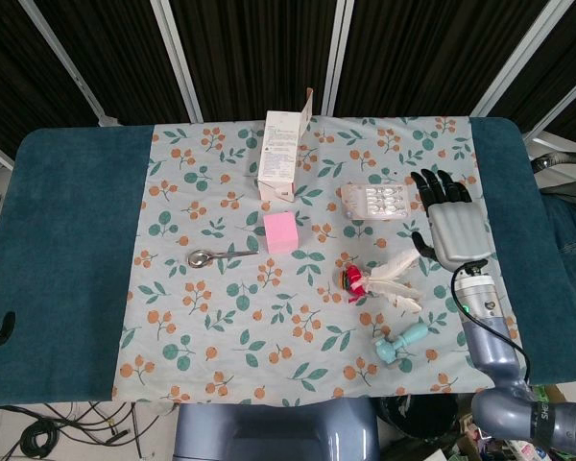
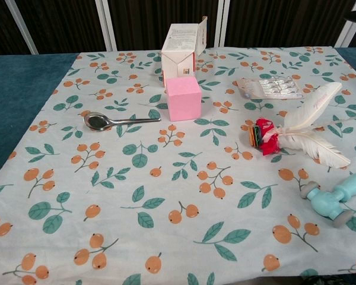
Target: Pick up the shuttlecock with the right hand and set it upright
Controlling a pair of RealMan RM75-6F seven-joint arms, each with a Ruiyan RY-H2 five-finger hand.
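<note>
Head view: the shuttlecock lies on its side on the desk's floral cloth, long axis roughly left-right, red base pointing left, white feathers fanning right. The right hand hovers just right of the feathers, released, fingers spread, grasping nothing. The print on the carton is too small to read

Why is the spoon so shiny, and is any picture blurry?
Chest view: the silver metal spoon mirrors the room light in its bowl; everything looks sharp, shadows soft. Head view: also sharp, evenly lit, the spoon shows only slight glare.
</note>
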